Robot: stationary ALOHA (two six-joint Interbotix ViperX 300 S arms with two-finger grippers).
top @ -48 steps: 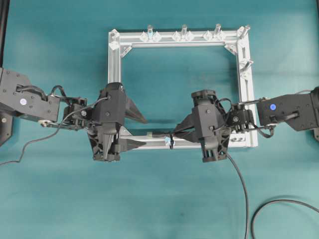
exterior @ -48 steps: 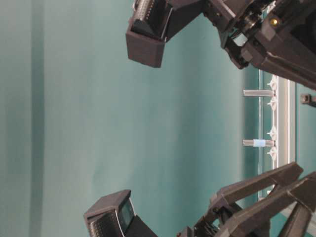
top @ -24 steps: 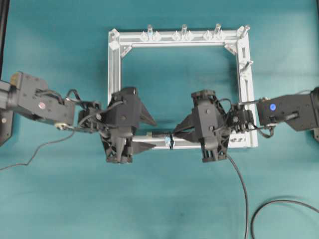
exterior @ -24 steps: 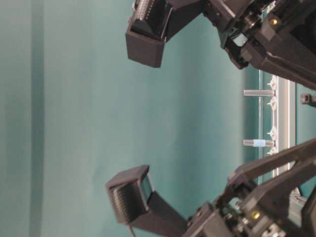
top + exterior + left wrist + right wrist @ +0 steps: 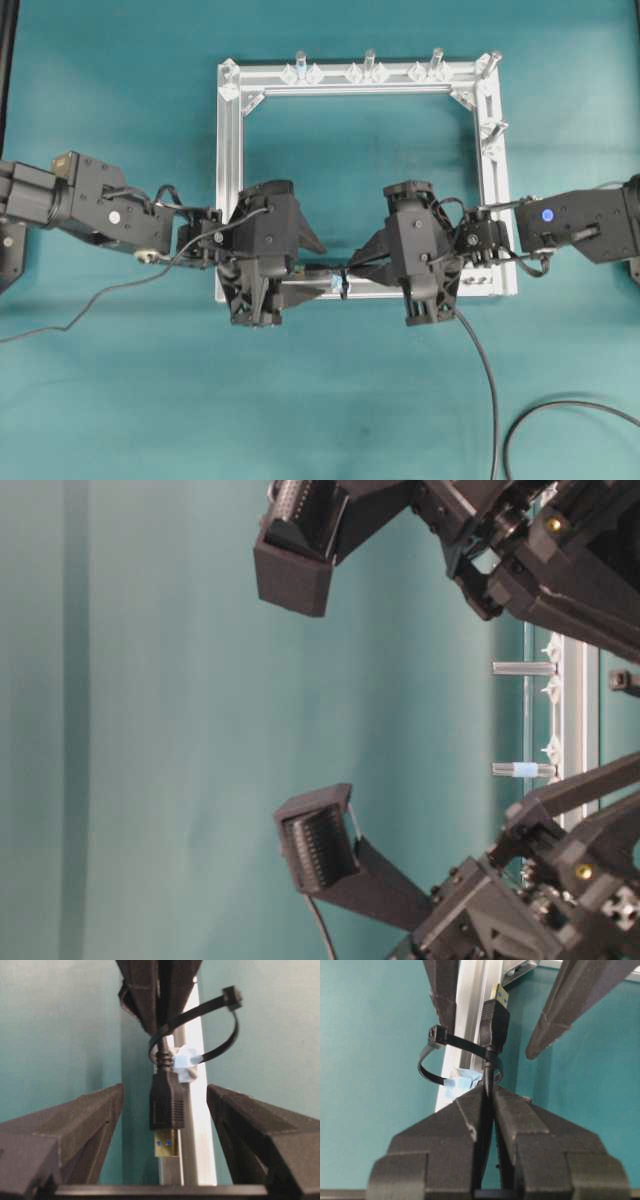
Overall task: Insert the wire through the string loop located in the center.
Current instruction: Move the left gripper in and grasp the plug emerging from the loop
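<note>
A plain teal table carries a silver frame with upright pegs along its 12 o'clock bar. On the 6 o'clock bar, the string loop encircles the wire, whose plug pokes through. The right tool is clenched on the wire just behind the loop. The left tool is spread wide, its fingers flanking the plug without touching.
</note>
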